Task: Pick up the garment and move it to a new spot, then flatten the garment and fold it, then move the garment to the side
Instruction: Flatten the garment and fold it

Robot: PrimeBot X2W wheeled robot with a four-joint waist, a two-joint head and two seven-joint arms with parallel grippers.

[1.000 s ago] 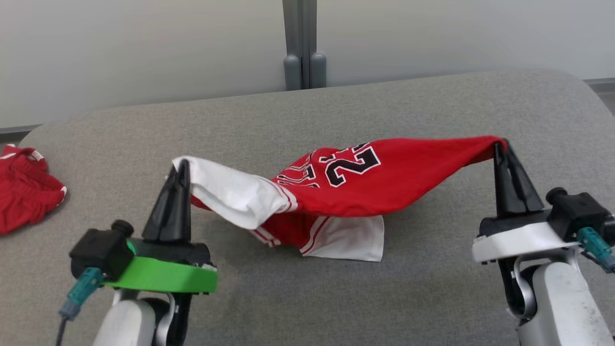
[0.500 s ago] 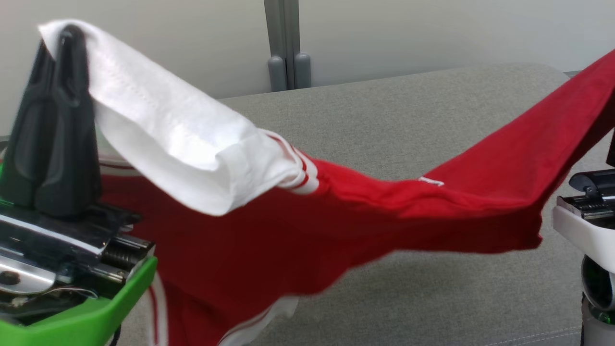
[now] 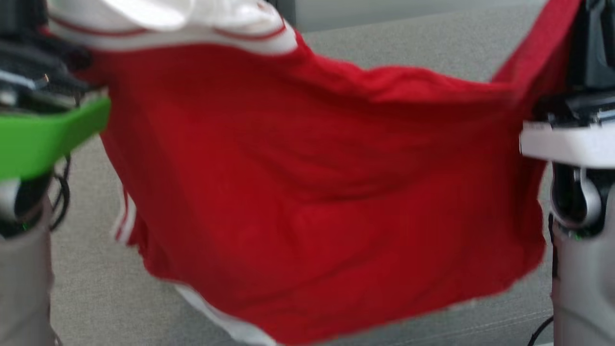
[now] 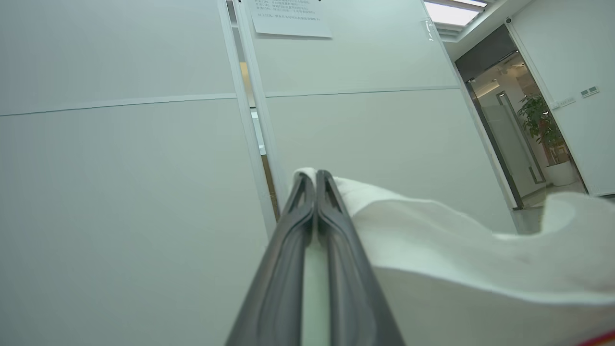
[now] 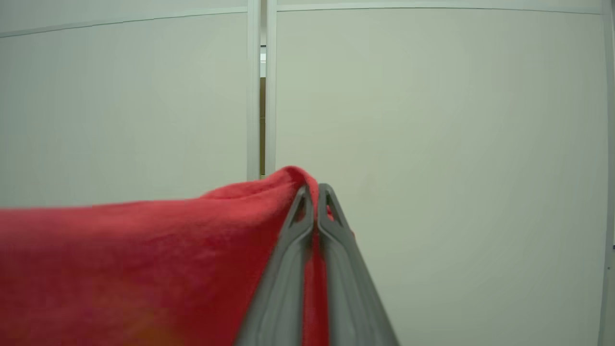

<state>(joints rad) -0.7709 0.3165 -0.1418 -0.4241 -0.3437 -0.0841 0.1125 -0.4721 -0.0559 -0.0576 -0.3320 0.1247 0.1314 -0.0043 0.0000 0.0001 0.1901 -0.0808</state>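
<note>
Wall panels (image 4: 120, 192): pale, split by a vertical joint (image 4: 250, 120).
Paper notice (image 4: 290, 19): high, just right of the joint.
Doorway (image 4: 502, 115): dark-framed, well right of the joint.
Potted plant (image 4: 540, 122): farther right of the joint, through the doorway.
Ceiling light (image 4: 451, 10): bright, high right of the joint.
Grey fabric surface (image 3: 408, 43): below the joint.

Nothing readable right now; the paper sheet (image 4: 290, 18) on the wall panel (image 4: 365, 62) carries printed lines, too small to make out.

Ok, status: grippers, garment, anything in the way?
Left gripper shut on garment, white end; right gripper shut on red edge. Garment hangs spread between them over grey table. Garment hides most of the table ahead.
</note>
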